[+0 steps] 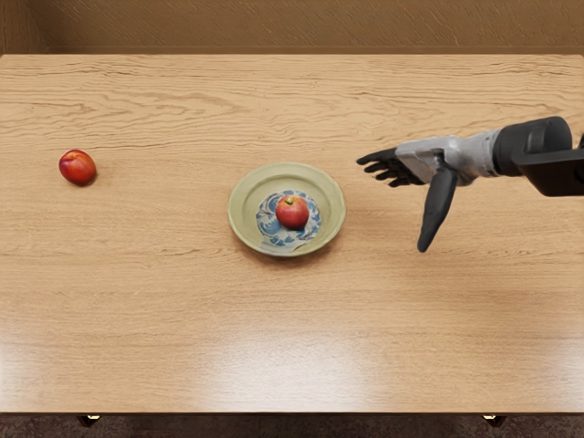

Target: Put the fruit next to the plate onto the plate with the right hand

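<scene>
Apparently the placing is done: you see an apple [292, 212] resting upright at the middle of the plate [245, 203], on its patterned centre. Your right hand [420, 169] hovers over the bench [292, 347] at the plate's 3 o'clock, apart from the rim. Its fingers [379, 164] are spread and point toward 9 o'clock, and the thumb [436, 210] hangs toward 6; the hand is released and carries nothing. A second red fruit [78, 167] lies at the plate's 9 o'clock, well apart from it and near the bench's left edge. Judged by position, it is too far off to be the fruit next to the plate, so treat it as a bystander. No left arm shows. What is left for you, by this reading, is only to draw the hand clear toward 3 o'clock without brushing the rim.
</scene>
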Available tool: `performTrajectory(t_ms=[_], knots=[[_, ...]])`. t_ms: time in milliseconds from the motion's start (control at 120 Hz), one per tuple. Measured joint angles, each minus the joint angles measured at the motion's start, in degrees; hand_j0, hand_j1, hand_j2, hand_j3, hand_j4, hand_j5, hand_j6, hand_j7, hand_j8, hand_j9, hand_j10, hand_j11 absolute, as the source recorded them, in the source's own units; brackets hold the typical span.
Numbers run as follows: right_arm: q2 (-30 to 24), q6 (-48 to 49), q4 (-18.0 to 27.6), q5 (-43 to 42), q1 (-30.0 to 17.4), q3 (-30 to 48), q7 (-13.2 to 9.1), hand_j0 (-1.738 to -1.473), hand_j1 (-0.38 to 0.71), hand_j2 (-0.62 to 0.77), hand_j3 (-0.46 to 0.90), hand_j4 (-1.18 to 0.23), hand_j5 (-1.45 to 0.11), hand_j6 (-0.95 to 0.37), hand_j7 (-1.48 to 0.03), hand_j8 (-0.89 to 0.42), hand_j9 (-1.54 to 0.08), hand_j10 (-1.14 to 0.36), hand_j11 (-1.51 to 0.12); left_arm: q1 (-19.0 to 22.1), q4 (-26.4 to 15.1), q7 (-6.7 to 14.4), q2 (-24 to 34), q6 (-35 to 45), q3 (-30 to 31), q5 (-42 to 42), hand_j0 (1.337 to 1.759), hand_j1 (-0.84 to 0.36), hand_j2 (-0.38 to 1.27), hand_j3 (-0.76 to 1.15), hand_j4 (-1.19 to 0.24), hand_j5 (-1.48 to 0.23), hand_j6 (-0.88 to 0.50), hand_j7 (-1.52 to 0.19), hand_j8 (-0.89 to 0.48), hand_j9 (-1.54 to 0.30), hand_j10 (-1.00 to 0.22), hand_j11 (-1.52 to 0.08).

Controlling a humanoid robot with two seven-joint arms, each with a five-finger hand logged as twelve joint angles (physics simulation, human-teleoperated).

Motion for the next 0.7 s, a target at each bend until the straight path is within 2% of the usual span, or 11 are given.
performTrajectory(t_ms=[458, 700], knots=[[-12.3, 2.1, -0.3, 15.9, -0.1, 0.9, 0.0, -1.658, -0.35, 0.0, 0.0, 0.0, 0.0, 0.0, 0.0, 0.0, 0.0, 0.0, 0.0, 0.0, 0.0, 0.0, 0.0, 0.0, 0.0, 0.0, 1.658, 0.35, 0.0, 0.0, 0.0, 0.0, 0.0, 0.0, 0.0, 0.0, 0.0, 0.0], [-13.3, 2.1, -0.3, 18.5, -0.2, 0.4, 0.0, -1.658, -0.35, 0.0, 0.0, 0.0, 0.0, 0.0, 0.0, 0.0, 0.0, 0.0, 0.0, 0.0, -0.1, 0.0, 0.0, 0.0, 0.0, 0.0, 1.658, 0.35, 0.0, 0.0, 0.0, 0.0, 0.0, 0.0, 0.0, 0.0, 0.0, 0.0]])
